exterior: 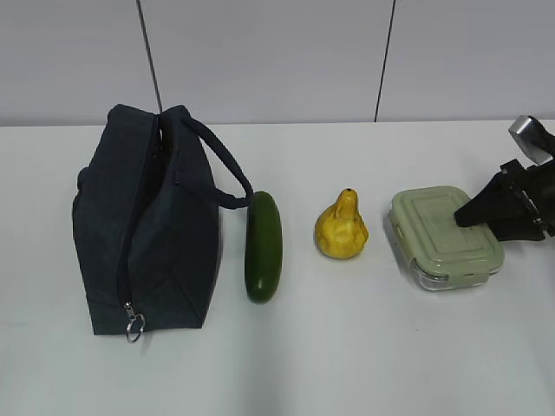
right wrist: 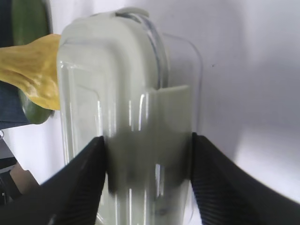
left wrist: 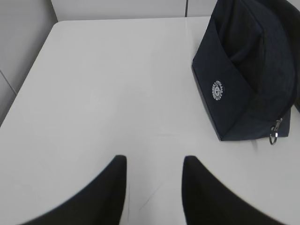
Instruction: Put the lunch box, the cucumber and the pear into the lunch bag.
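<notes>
Navy lunch bag [exterior: 143,225] lies unzipped on the table [exterior: 347,364] in the exterior view; cucumber [exterior: 264,246], pear [exterior: 341,227] and lunch box [exterior: 446,237] sit outside it, nothing packed. My left gripper [left wrist: 154,187], left wrist view: parted, empty, near the bag. Right gripper [right wrist: 147,154], right wrist view: fingers bracket the box; I cannot confirm a grip.
</notes>
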Available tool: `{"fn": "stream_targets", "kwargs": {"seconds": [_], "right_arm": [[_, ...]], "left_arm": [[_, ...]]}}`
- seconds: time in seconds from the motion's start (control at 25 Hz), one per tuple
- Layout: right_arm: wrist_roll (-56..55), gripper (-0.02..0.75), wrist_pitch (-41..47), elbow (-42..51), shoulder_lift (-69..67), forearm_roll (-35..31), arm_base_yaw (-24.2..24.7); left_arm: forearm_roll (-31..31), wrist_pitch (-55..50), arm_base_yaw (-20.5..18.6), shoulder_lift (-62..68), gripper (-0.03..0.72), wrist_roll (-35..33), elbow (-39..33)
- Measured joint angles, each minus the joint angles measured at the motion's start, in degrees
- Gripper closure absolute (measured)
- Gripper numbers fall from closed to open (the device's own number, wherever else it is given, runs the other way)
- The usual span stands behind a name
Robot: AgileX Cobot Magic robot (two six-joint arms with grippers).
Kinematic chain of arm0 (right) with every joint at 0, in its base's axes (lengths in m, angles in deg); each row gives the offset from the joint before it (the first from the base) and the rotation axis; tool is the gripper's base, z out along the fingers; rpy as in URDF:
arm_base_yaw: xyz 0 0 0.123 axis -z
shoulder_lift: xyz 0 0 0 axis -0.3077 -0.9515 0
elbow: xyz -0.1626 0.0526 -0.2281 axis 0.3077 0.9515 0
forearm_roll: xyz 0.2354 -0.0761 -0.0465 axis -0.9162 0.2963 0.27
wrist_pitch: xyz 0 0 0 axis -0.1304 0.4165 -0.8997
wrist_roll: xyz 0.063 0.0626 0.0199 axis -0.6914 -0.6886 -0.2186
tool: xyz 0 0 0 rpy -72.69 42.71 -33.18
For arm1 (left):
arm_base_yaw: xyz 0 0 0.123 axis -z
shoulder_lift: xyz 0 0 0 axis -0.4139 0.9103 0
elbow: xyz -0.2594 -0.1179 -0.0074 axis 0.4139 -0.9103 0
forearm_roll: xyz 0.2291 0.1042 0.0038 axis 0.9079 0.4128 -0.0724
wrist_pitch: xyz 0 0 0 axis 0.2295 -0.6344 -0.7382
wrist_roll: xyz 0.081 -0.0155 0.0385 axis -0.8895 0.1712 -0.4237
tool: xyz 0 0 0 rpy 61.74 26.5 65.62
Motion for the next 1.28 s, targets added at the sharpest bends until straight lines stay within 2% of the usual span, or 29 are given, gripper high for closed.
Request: {"fn": "stream_targets", "kwargs": {"seconds": [0.56,1.28], "right_arm": [[0.1,0.359,0.3,0.0,-0.1,-0.1,0.0],[0.3,0.363,0.3,0.0,-0.1,-0.6,0.0]], "left_arm": [[0.0,0.0,0.0,0.0,0.449,0.0,0.0],[0.0,0.0,0.0,0.0,0.449,0.0,0.0]]}}
